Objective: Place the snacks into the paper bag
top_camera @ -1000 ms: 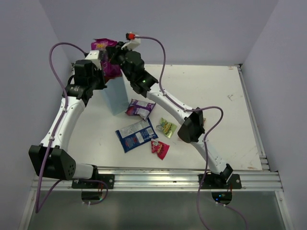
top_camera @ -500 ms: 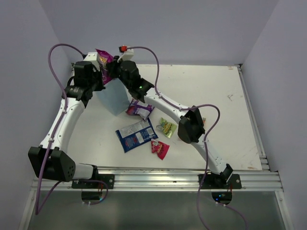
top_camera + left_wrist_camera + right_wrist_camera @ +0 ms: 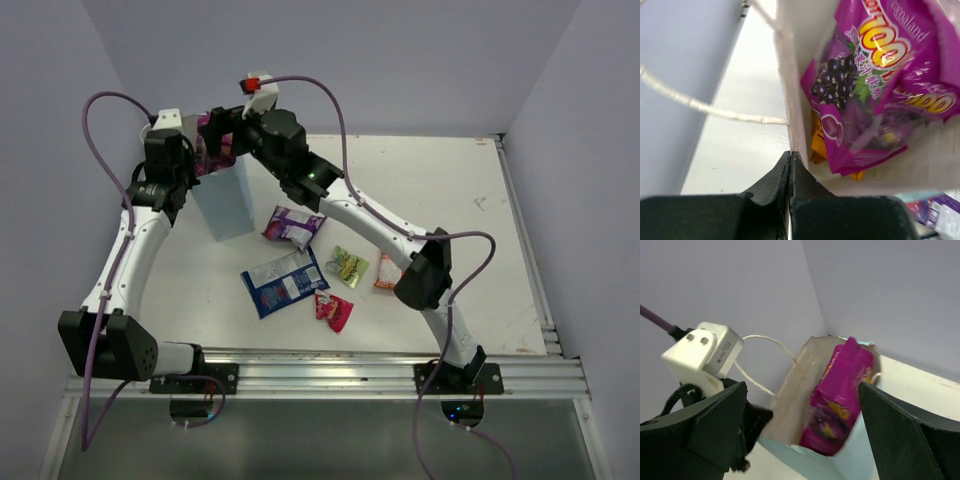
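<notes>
- The paper bag (image 3: 228, 205) stands upright at the back left of the table (image 3: 450, 200).
- The left pincer (image 3: 790, 156) is pressed together on the bag's side wall, right at the rim. It holds the bag up.
- The right pincer (image 3: 799, 415) hangs just above the bag's mouth. Its two fingers are spread wide and hold nothing.
- A purple packet (image 3: 875, 85) is inside the bag. Its top pokes up near the rim.
- Under it I can see a bit of an orange packet (image 3: 816, 145), also in the bag.
- So two snacks look done. I cannot see the bottom of the bag, so I cannot tell if more are in there.
- Five snacks lie on the table in front of the bag:
  - a second purple packet (image 3: 292, 225), near the bag
  - a blue-and-white packet (image 3: 285, 282)
  - a green-yellow packet (image 3: 349, 265)
  - a red packet (image 3: 333, 311)
  - an orange-and-white packet (image 3: 388, 271)
- No pincer touches any of these five.
- I think the job is less than half done.
- The second purple packet is closest to the bag, so it looks like the easy one to pick up next.
</notes>
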